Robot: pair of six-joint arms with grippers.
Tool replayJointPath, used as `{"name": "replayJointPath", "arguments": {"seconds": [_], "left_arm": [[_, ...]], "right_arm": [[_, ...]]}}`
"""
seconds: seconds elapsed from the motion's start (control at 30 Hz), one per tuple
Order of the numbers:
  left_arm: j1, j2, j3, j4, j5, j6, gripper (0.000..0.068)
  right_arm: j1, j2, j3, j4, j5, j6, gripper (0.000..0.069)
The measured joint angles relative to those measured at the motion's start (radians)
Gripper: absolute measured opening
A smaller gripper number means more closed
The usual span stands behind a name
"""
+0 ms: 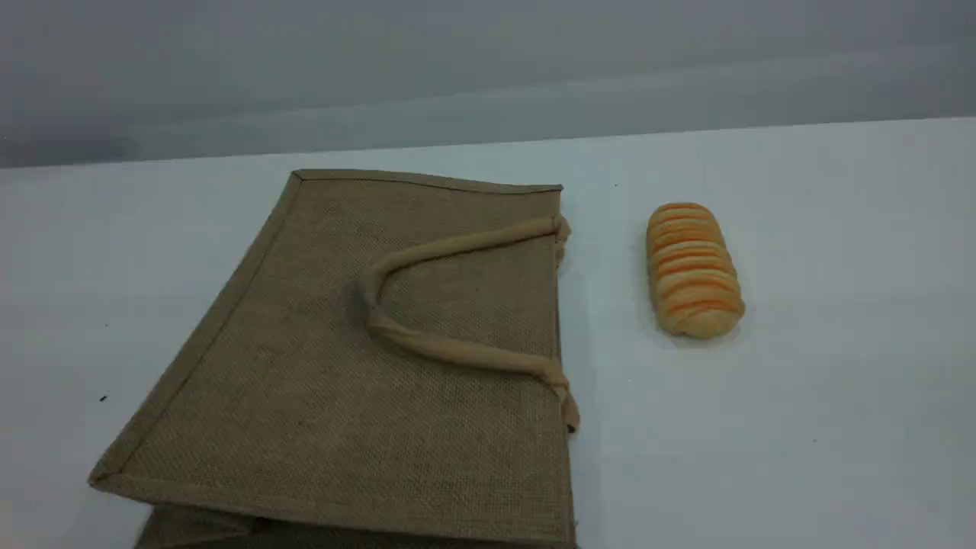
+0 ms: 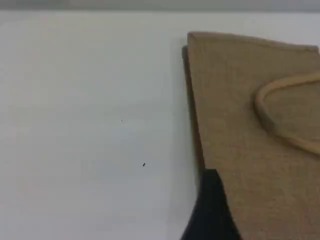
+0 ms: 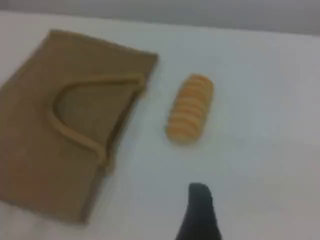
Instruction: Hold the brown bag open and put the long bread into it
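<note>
Scene view: the bag lies flat on the table, its near edge cut off; the bread lies just right of it, apart. No arms show.

Left wrist view: one dark fingertip of the left gripper shows over the bag's edge; its spread cannot be told.

Right wrist view: blurred; the right gripper's fingertip hangs high above the table, the fingers spread wide, holding nothing.

The white table carries a flat brown jute bag and a ridged long bread. Beyond the right hand, the bread lies just beside the bag's mouth, apart.
</note>
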Motion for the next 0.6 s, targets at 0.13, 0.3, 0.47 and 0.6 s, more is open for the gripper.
{"name": "replayJointPath", "arguments": {"seconds": [0.13, 0.3, 0.47, 0.6], "left_arm": [[0.0, 0.202, -0.039, -0.041, -0.083, 0.0, 0.0458], [0.0, 0.449, -0.111, -0.086, -0.165, 0.0, 0.0458], [0.0, 0.7, -0.19, -0.166, -0.188, 0.012, 0.0458], [0.0, 0.886, -0.251, -0.276, -0.229, 0.113, 0.0458]], "right_arm": [[0.0, 0.173, 0.0, 0.096, -0.145, -0.066, 0.0481], [0.0, 0.408, 0.0, 0.212, -0.299, -0.149, 0.0481], [0.0, 0.65, -0.031, 0.363, -0.421, -0.261, 0.0481], [0.0, 0.822, -0.09, 0.513, -0.44, -0.384, 0.0481]]}}
